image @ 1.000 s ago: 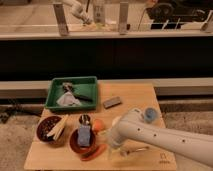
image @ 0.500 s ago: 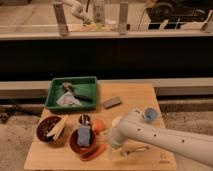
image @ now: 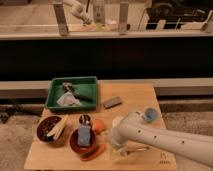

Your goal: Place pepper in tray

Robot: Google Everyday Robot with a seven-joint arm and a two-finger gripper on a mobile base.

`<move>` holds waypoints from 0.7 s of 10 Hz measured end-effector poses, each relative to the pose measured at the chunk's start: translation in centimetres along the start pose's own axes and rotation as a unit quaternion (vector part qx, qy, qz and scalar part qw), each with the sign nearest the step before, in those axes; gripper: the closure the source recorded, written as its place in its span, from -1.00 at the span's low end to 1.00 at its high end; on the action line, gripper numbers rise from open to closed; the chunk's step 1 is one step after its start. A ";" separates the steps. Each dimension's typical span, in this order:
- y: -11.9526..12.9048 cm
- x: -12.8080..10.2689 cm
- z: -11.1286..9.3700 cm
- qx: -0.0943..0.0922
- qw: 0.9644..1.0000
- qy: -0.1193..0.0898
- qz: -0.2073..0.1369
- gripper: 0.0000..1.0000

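Observation:
The pepper (image: 94,151), slim and red-orange, lies on the wooden table near its front edge, against the front of a dark-red bowl. The green tray (image: 54,105) stands at the table's back left and holds crumpled paper and a dark utensil. My white arm reaches in from the lower right. Its gripper (image: 116,149) points down at the table just right of the pepper, mostly hidden under the wrist. The pepper is not held.
Two dark-red bowls stand at the front left: one (image: 44,134) with pale yellow pieces, one (image: 75,145) with a grey-blue object. A round orange fruit (image: 98,125), a grey block (image: 112,102), a blue cup (image: 150,115) and a fork (image: 136,148) lie nearby.

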 end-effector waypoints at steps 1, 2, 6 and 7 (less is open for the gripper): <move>0.5 -0.3 0.4 -0.008 1.000 -0.002 0.001 -0.60; 1.2 -0.6 0.6 -0.014 1.000 -0.003 0.003 -0.60; 3.0 -2.2 1.5 -0.043 0.999 0.003 0.016 -0.60; 2.8 -2.7 1.5 -0.044 0.999 0.005 0.021 -0.60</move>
